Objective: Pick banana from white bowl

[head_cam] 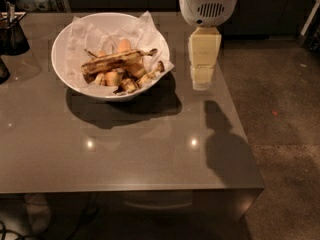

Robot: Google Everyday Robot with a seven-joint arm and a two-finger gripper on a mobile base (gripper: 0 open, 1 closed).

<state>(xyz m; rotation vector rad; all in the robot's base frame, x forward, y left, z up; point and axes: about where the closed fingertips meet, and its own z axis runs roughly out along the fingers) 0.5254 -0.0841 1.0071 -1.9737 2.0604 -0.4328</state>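
The banana [116,61], long, dull yellow with brown blotches and a dark stem tip pointing right, lies across the top of several short orange-yellow fruit pieces in the white bowl [62,39]. The bowl is wide, lined with crumpled white paper, and stands at the back left of the grey table [125,149]. My gripper [202,81] hangs from the white arm housing above the table's right part, just right of the bowl and apart from it, cream-coloured and pointing down.
A small dark container [12,31] with utensils stands at the table's far left back corner. The table's right edge is close to the gripper, with speckled floor [280,124] beyond it. Dark cabinets run along the back.
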